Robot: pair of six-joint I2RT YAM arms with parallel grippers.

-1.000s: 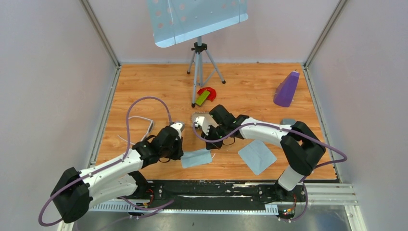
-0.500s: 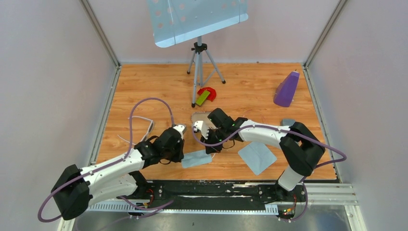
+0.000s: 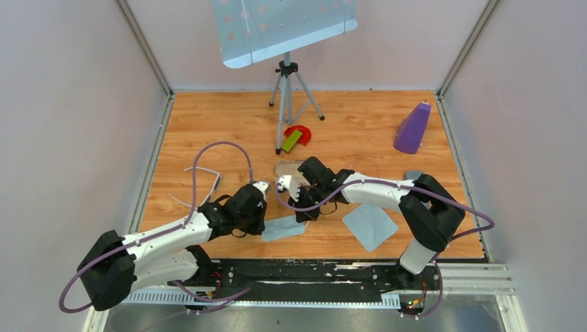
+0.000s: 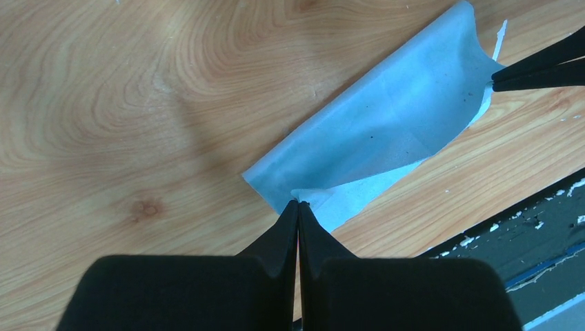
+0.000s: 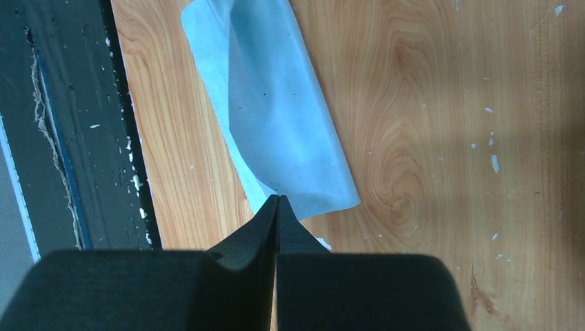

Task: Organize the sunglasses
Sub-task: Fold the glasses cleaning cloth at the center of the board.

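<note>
Two hands, both busy low over the wooden counter (image 3: pixel 208 117), with a music stand (image 3: pixel 284 28) on its tripod (image 3: pixel 287 90) at the far side. At far right, a purple wedge (image 3: pixel 413 128); mid-counter, a red and green piece (image 3: pixel 296 135); beside the right-side hand, what may be the grey case (image 3: pixel 284 164), partly hidden. Toward the front, a flat cloth (image 3: pixel 370 225) lying free, and a folded cloth (image 3: pixel 284 227) stretched between the hands. On one corner of it, the left hand (image 4: pixel 298 203), fingers pressed together in a pinch; on the opposite end, the right hand (image 5: pixel 277 198), pinching likewise.

Smallest and faintest, the sunglasses (image 3: pixel 206 171): on the counter to the left of the left hand and a little farther back, near the counter's left edge, apart from both hands, crossed by a purple cable (image 3: pixel 221 143). Front of the frame seemingly running front to back, slender arms toward the left side; hard to be sure. Much nearer the left hand than the right, so probably a leftward, slightly outward reach for that hand once free of the cloth.
</note>
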